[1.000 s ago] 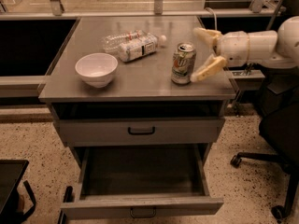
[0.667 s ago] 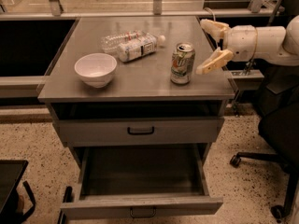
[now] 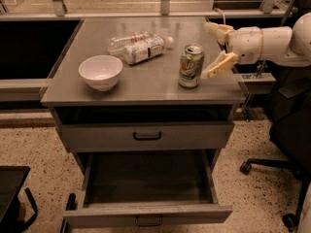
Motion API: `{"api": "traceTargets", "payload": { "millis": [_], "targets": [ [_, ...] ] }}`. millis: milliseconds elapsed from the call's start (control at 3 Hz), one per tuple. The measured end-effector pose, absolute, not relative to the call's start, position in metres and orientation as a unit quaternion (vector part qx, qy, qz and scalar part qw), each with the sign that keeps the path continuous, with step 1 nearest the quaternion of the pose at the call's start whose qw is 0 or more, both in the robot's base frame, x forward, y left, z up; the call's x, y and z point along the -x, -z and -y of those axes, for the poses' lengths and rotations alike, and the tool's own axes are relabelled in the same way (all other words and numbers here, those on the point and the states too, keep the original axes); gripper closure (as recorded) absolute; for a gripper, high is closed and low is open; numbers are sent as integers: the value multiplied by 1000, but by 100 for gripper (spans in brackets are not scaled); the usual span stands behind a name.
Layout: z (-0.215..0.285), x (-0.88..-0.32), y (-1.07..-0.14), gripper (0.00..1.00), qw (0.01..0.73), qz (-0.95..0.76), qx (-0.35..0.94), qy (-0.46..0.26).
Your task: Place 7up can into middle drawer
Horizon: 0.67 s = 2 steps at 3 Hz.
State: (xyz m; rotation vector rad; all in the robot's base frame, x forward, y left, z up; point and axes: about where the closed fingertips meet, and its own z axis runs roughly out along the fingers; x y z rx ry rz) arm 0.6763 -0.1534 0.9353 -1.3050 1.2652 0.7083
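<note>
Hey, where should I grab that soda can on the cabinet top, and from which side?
Grip the can around its round side wall at mid-height, coming from the picture's right, where the open tool sits beside it. It stands upright; the bottles lie off to its left.

A: Where is there room around the claw [image 3: 213, 50]?
B: It hangs spread at the table [image 3: 146, 89] edge, with the 7up can [image 3: 190, 66] just beside its fingers. Bare table lies beyond the can.
A: Obstacles?
B: Farther that way, two bottles [image 3: 143, 50] and a bowl [image 3: 100, 72] (both well apart from the claw). Far below, the middle drawer [image 3: 146, 213] stands pulled out.
</note>
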Motion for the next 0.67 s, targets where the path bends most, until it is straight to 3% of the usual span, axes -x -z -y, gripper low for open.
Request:
{"api": "traceTargets", "payload": {
  "millis": [333,667],
  "targets": [
    [128,-677,-915,0,546,-530,550,-345],
    [127,-677,-915,0,546,-529,550,-345]
  ]
}}
